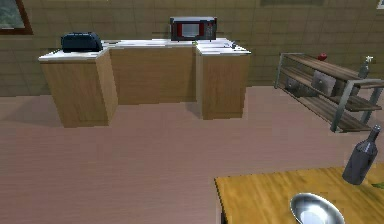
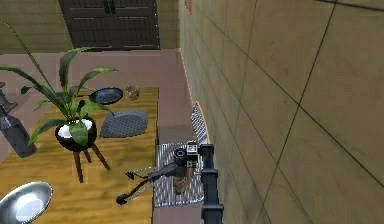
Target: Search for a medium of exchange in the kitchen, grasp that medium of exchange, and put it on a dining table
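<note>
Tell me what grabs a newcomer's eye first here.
The leafy potted plant on the wooden table dominates the arm side view's left, with the robot's dark arm at the bottom edge beside it. In the forward view, the U-shaped wooden counter stands across the middle, a red-trimmed microwave on its back section, and a dark bottle stands at the lower right.

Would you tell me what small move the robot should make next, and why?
Probably drive forward toward the counter. The gripper has only bare table behind its far end, so it holds nothing and the search is still on. The small things on the countertop right of the microwave cannot be made out from here.
</note>
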Controlling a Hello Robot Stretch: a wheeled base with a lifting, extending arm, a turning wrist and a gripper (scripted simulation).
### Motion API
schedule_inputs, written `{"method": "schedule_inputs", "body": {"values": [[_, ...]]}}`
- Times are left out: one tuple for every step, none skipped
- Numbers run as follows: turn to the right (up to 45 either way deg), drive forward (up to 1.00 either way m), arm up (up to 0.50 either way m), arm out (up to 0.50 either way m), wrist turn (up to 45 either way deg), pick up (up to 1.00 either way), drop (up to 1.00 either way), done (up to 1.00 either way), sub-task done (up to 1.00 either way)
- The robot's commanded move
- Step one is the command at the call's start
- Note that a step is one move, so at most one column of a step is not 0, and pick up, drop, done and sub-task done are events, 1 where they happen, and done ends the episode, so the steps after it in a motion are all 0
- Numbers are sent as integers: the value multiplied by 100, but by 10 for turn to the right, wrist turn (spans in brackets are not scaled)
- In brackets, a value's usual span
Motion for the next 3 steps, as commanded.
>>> {"method": "schedule_inputs", "body": {"values": [[0,0,0,0,450,0,0,0,0],[0,0,0,0,420,0,0,0,0],[0,0,-30,0,0,0,0,0,0]]}}
